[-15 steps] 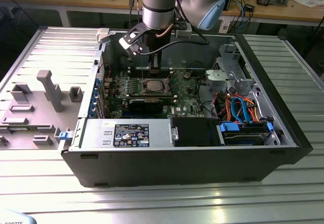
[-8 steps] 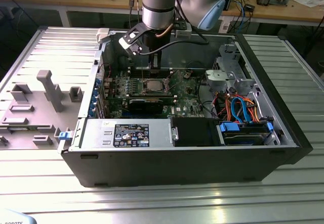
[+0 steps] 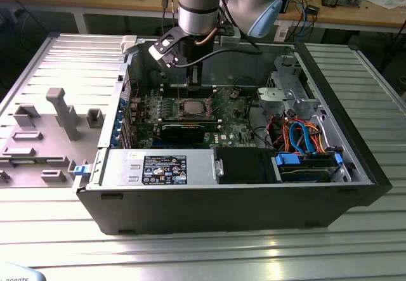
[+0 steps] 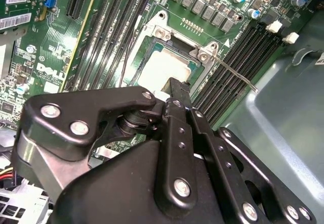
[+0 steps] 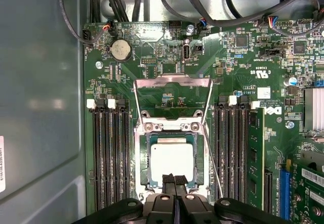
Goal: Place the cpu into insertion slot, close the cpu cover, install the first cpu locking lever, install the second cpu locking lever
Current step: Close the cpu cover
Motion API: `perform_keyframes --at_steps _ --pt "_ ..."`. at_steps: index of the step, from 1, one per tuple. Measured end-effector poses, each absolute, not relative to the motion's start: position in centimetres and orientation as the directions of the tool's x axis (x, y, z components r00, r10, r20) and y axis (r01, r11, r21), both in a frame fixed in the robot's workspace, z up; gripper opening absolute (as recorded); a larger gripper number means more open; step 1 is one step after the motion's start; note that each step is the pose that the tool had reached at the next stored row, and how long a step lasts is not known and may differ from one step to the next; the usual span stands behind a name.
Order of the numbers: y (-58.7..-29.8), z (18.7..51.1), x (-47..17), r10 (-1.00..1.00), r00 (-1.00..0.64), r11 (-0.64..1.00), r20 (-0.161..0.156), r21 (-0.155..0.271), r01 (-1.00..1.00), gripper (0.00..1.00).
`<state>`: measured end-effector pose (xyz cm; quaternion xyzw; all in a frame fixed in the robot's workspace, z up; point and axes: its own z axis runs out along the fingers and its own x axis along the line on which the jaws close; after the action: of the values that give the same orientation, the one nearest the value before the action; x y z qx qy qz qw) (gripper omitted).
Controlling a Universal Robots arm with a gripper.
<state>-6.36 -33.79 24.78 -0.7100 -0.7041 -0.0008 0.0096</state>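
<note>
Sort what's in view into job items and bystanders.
Job: cpu, in the insertion slot; cpu cover, open; locking lever; gripper, above the cpu.
Bystanders: memory slots; coin battery; expansion card; power supply.

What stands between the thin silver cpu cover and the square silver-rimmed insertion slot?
Nothing visible. The cpu cover is open, the dull silver square cpu lies in the insertion slot, and the black gripper is above the cpu.

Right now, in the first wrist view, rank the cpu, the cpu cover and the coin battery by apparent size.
1. cpu cover, lying open
2. cpu
3. coin battery, clearly smallest
</note>
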Motion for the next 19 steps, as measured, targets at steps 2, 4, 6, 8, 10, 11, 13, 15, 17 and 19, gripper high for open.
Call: perform_keyframes --at_steps 2,4,6,8,10,11,13,15,17,19 --pt "-33.79 24.9 -6.36 1.0 0.009 -0.008 0.015 -0.013 1.0 0.11" --pt "-33.79 25.01 -6.35 1.0 0.009 -0.008 0.015 -0.012 1.0 0.11" --pt "-33.79 25.12 -6.36 1.0 0.009 -0.008 0.015 -0.013 1.0 0.11" --pt "-33.79 25.14 -6.35 1.0 0.009 -0.008 0.016 -0.013 1.0 0.11" --pt "-33.79 25.15 -6.35 1.0 0.009 -0.008 0.016 -0.013 1.0 0.11" --pt "-33.8 25.16 -6.35 1.0 0.009 -0.008 0.016 -0.013 1.0 0.11" --pt "-33.8 25.23 -6.35 1.0 0.009 -0.008 0.016 -0.013 1.0 0.11" --pt "-33.79 25.3 -6.35 1.0 0.009 -0.008 0.016 -0.013 1.0 0.11" --pt "-33.79 25.41 -6.35 1.0 0.009 -0.008 0.016 -0.013 1.0 0.11" --pt "-33.79 25.58 -6.35 1.0 0.009 -0.008 0.016 -0.013 1.0 0.11"
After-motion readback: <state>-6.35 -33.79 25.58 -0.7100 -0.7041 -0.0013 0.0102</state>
